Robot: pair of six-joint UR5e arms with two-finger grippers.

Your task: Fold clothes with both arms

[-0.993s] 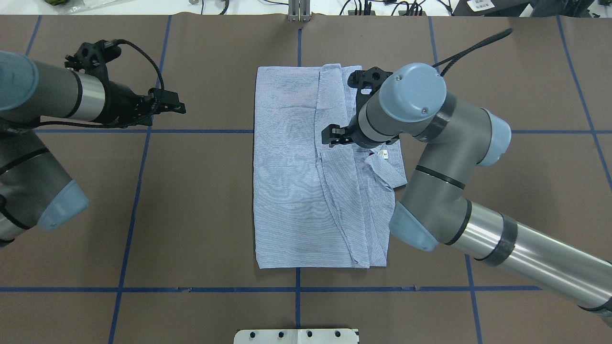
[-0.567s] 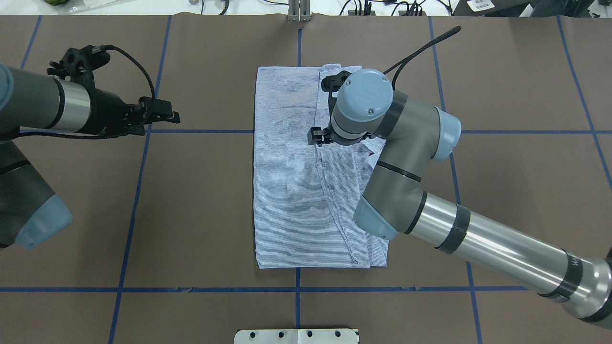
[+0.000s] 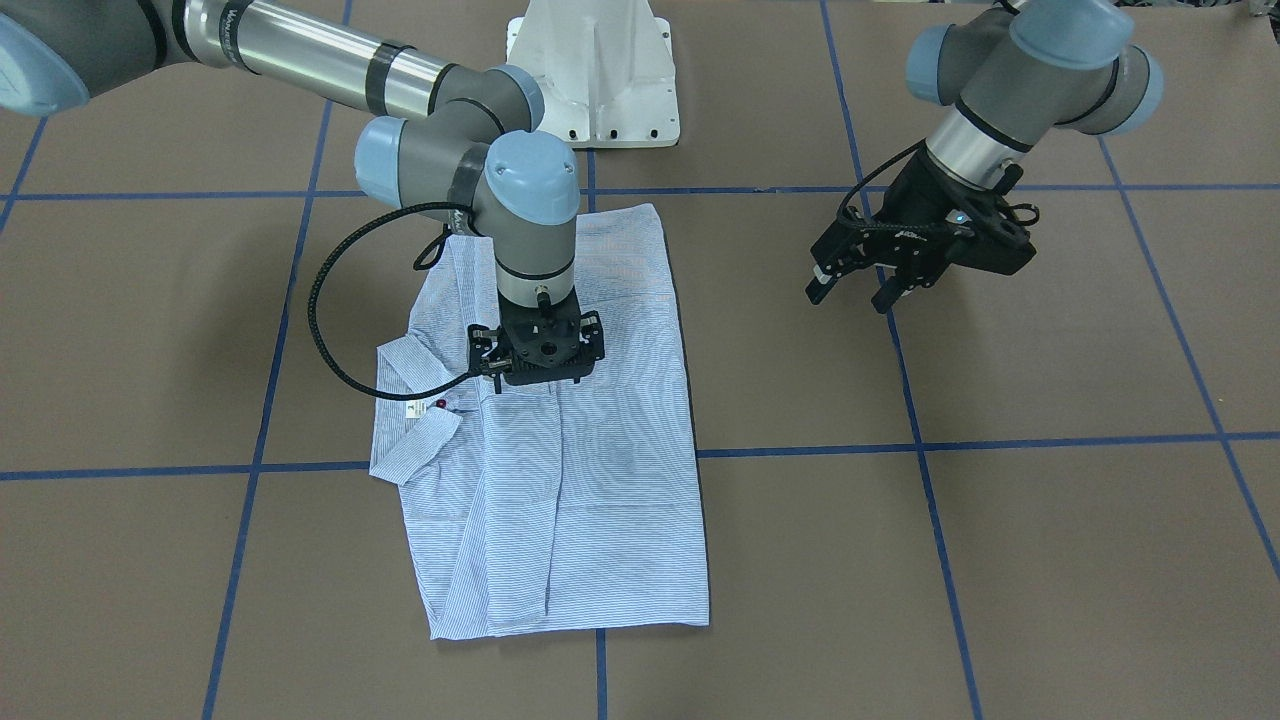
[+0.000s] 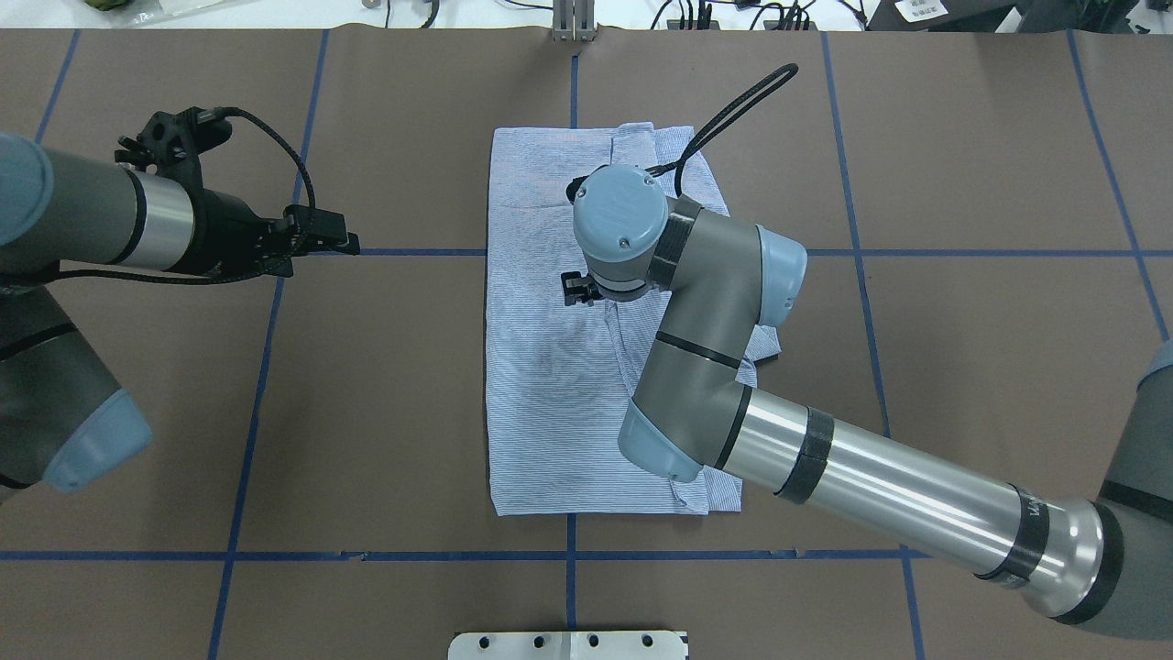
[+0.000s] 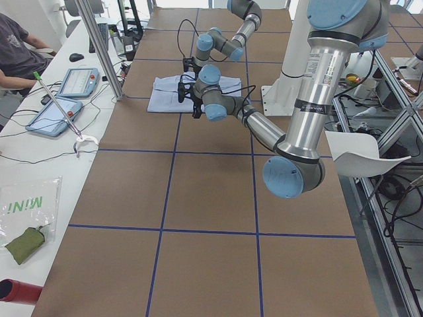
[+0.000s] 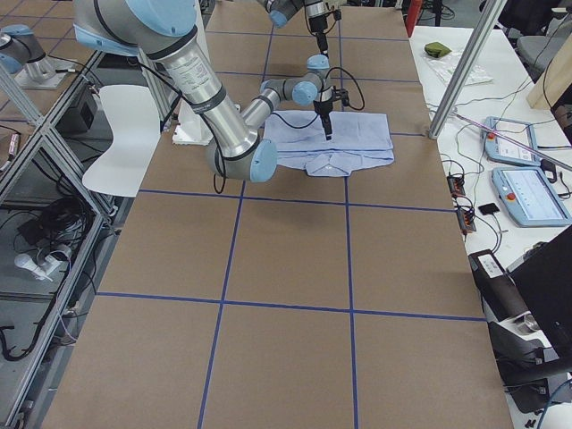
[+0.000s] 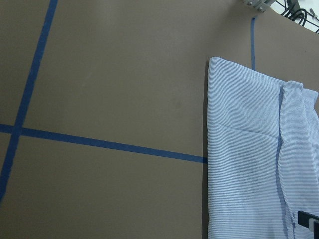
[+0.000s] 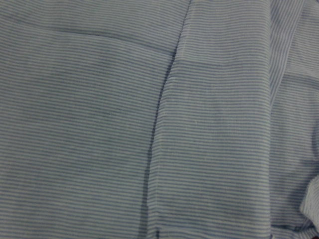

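Front-facing view: the striped shirt (image 3: 600,480) lay folded into a long rectangle, flat on the brown table (image 3: 1000,560), near its middle. Collar (image 3: 415,440) and white neck label (image 3: 410,409) stuck out on the side toward the right arm (image 3: 300,60). Right gripper (image 3: 538,375) pointed straight down at the cloth near the shirt's middle. Its fingertips were hidden under its own body, so spread or pressed together could not be told. Left gripper (image 3: 850,293) hung over bare table, well apart from the shirt, fingers spread, holding nothing. Overhead view: right wrist covered the shirt's centre; left gripper sat by a blue tape line (image 4: 412,252) beside the shirt. Against one second before, the right wrist had travelled from the collar side toward the shirt's middle, and the arm now hid collar and label. Shirt outline unchanged; left gripper in nearly the same spot. Left side view: left arm reached along the table toward the shirt, right arm beyond it. Right side view: right gripper vertical over the shirt. Left wrist view: shirt's edge at frame right, tape line running up to it. Right wrist view: only stripes and a fold edge.
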